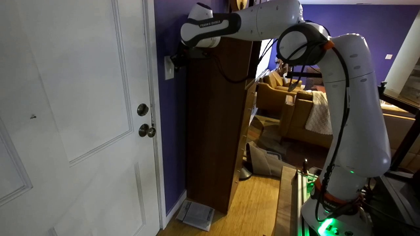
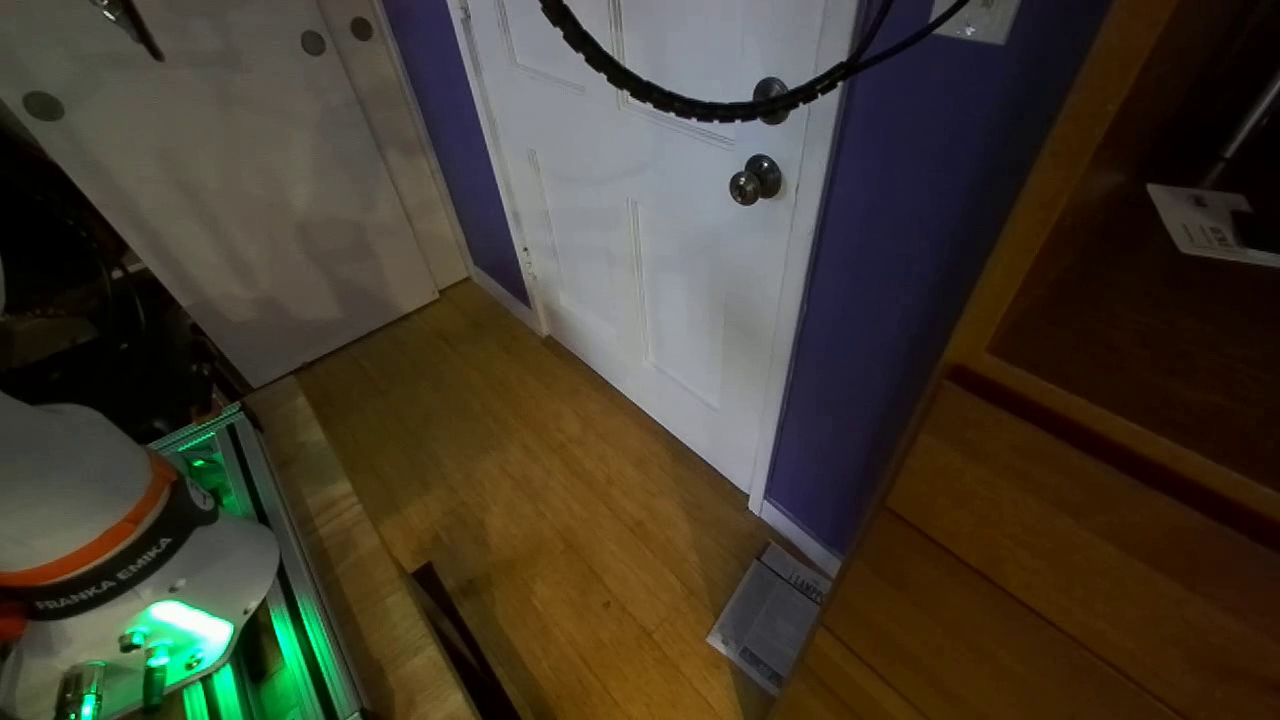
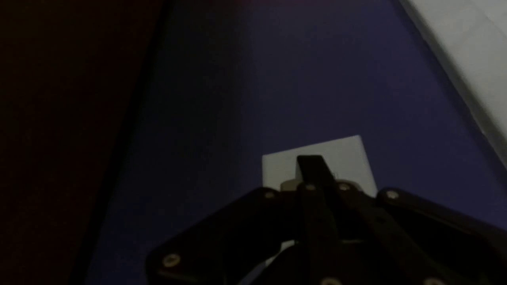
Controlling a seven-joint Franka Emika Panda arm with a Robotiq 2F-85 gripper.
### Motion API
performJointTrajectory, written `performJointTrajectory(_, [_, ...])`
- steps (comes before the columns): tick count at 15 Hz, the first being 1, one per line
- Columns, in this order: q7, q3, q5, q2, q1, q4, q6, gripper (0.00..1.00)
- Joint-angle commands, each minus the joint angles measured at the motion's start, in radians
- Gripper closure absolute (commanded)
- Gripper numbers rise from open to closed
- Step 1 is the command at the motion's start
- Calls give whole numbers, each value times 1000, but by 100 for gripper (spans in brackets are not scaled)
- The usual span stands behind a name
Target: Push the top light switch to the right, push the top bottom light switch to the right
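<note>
The white wall plate (image 1: pixel 169 69) sits upright on the purple wall between the door frame and the tall brown cabinet. Its lower part also shows at the top edge of an exterior view (image 2: pixel 982 18). In the wrist view the plate (image 3: pixel 345 153) lies behind the fingers. The top light switch and the top bottom light switch cannot be made out; the fingers cover much of the plate. My black gripper (image 1: pixel 175 62) is right at the plate. In the wrist view its fingers (image 3: pixel 311 158) are together with nothing held. Contact with the plate cannot be told.
The brown cabinet (image 1: pixel 216 131) stands close beside the gripper. The white door (image 1: pixel 82 82) with its knob (image 1: pixel 144 130) is on the plate's other side. A newspaper (image 1: pixel 196 214) lies on the floor. A black cable (image 2: pixel 690 105) hangs across an exterior view.
</note>
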Motion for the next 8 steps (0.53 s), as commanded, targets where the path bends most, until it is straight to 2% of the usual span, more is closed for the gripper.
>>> performJointTrajectory(1, [17, 18, 2, 36, -18, 40, 23, 100])
performJointTrajectory(8, [16, 18, -6, 81, -20, 90, 56, 100])
